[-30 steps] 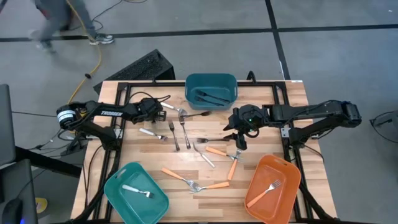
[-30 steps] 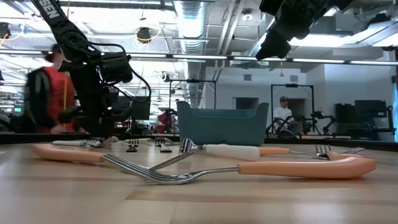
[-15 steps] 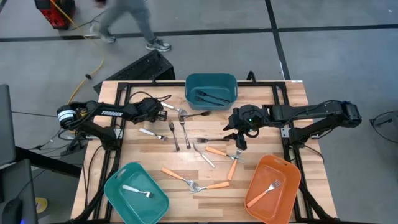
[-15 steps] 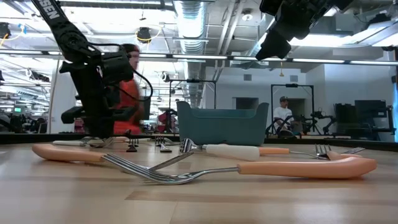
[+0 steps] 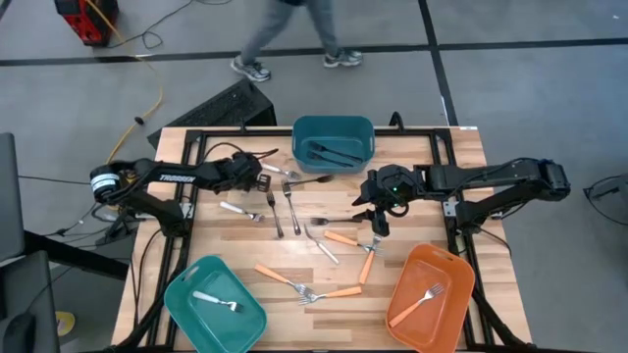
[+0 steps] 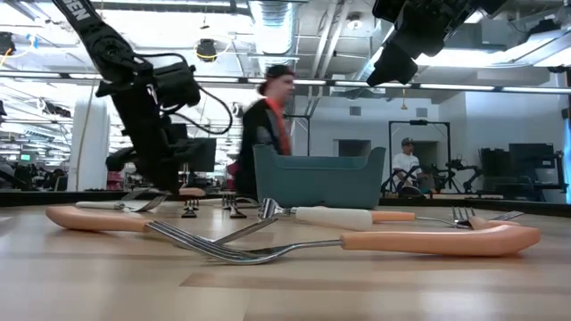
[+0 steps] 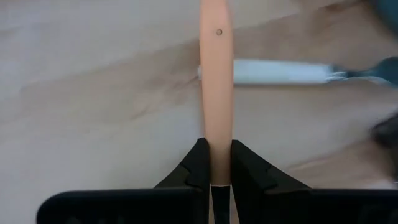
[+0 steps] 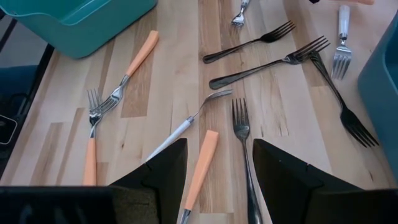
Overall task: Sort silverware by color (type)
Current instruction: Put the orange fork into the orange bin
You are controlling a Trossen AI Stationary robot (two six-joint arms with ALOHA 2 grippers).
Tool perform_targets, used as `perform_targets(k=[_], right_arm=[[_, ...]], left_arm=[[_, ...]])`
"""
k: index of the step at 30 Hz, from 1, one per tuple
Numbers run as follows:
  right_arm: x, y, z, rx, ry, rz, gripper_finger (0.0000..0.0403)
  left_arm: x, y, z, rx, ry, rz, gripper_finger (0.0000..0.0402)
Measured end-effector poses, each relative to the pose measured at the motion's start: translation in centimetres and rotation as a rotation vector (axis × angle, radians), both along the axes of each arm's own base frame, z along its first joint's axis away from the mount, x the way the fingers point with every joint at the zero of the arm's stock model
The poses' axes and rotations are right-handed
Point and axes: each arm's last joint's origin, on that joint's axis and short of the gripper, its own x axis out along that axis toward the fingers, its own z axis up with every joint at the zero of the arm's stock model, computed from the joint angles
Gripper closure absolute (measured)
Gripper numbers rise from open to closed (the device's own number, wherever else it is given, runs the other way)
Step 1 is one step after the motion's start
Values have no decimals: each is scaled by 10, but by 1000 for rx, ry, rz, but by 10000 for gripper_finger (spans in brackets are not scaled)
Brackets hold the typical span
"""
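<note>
Three bins are barely loaded so far: one white-handled fork in the near-left teal bin point(image 5: 186, 299), dark forks in the far teal bin point(image 5: 334, 132), one orange fork in the orange bin point(image 5: 407, 284). Roughly a dozen pieces of silverware point(image 5: 294, 211) are scattered mid-desk. Left gripper point(image 7: 216, 177) has its jaws clenched on an orange-handled fork point(image 7: 216, 74) at far left, near the desk edge. Right gripper point(image 8: 214, 171) hovers mid-desk, jaws released, holding nothing, with open room around.
</note>
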Motion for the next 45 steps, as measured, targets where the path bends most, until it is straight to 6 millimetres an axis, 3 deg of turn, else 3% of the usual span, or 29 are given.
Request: perform_targets(k=[4, 11, 19, 25, 28, 35, 45], right_arm=[[0, 0, 0, 9, -1, -8, 196], [4, -2, 6, 18, -73, -22, 196], [17, -3, 23, -57, -306, 20, 196], [38, -4, 29, -218, -506, 88, 196], [51, -4, 30, -282, -612, 89, 185], [67, -14, 40, -335, -878, 22, 121], [108, -10, 44, -316, -892, 84, 106]], left_arm=[[8, -2, 20, 47, -54, -49, 381], [7, -15, 74, 190, -239, -151, 381], [-3, -43, 140, 450, -598, -343, 381], [-3, -65, 172, 635, -801, -532, 377], [-1, -74, 180, 708, -857, -585, 379], [4, -91, 177, 801, -967, -743, 381], [30, -96, 159, 804, -949, -862, 381]])
